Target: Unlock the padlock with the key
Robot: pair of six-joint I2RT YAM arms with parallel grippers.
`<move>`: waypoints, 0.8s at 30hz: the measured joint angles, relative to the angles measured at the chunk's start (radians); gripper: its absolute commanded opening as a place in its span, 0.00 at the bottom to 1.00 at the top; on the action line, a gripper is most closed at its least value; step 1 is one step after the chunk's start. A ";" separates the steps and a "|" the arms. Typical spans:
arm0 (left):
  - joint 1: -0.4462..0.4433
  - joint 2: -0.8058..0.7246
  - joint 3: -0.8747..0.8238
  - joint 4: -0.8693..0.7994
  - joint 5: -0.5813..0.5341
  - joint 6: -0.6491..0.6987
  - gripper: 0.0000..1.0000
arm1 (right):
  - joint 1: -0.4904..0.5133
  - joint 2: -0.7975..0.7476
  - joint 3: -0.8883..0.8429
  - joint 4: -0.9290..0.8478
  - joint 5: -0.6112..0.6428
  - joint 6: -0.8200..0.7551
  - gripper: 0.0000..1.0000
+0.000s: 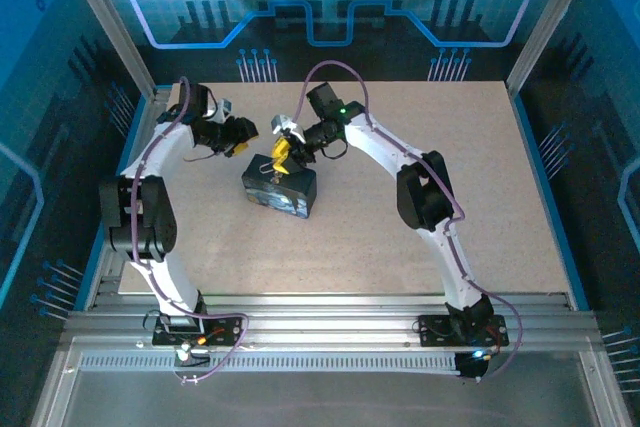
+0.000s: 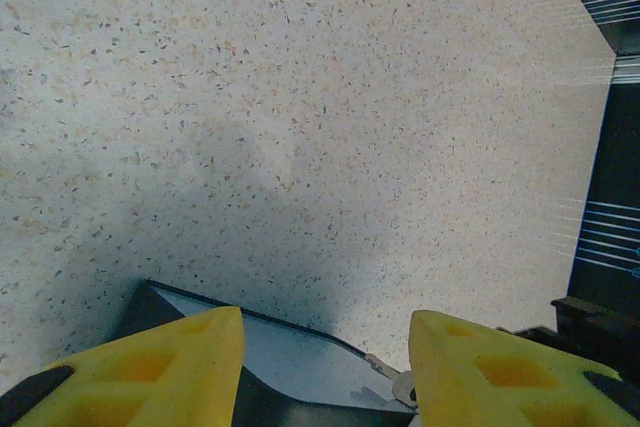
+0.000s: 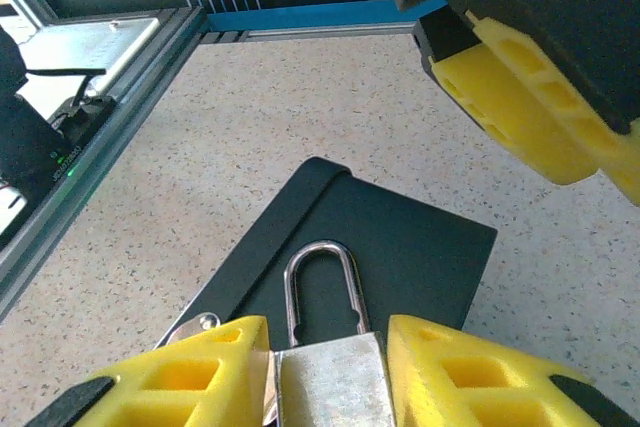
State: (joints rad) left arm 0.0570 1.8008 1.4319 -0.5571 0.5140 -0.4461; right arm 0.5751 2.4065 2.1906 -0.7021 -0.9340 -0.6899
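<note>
The silvery padlock (image 3: 330, 382) lies on a dark box (image 3: 420, 247), its shackle (image 3: 320, 282) pointing away from me. My right gripper (image 3: 325, 332) is shut on the padlock's body, one yellow finger on each side (image 1: 281, 152). A small silvery key head (image 3: 200, 324) with a hole pokes out at the box's edge beside the left finger. The same key (image 2: 403, 387) rests on the box corner in the left wrist view. My left gripper (image 2: 325, 332) hangs open over bare table beside the box, holding nothing (image 1: 243, 133).
The box (image 1: 280, 190) sits at mid-table on the speckled beige tabletop (image 1: 420, 237). The left gripper's yellow finger (image 3: 520, 97) hovers above bare table, clear of the box. A metal frame rail (image 3: 110, 117) runs along the table's edge.
</note>
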 measured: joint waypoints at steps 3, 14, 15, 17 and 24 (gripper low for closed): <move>0.000 -0.009 0.000 0.000 0.000 0.000 0.49 | 0.000 0.002 0.000 -0.014 0.003 -0.011 0.50; 0.000 -0.031 0.000 -0.004 0.000 0.000 0.48 | 0.002 0.003 0.004 -0.077 0.050 -0.079 0.37; 0.000 -0.031 0.000 -0.005 0.000 0.000 0.48 | 0.003 0.003 0.005 -0.080 0.055 -0.082 0.35; 0.000 -0.032 0.000 -0.007 0.000 0.000 0.48 | 0.006 0.002 0.007 -0.083 0.060 -0.092 0.30; 0.000 -0.053 -0.002 -0.008 0.000 0.000 0.48 | 0.006 -0.013 -0.027 -0.024 0.054 -0.043 0.23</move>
State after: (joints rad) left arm 0.0570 1.7481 1.4303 -0.5648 0.5140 -0.4465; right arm 0.5812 2.3936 2.1632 -0.7265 -0.8803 -0.7326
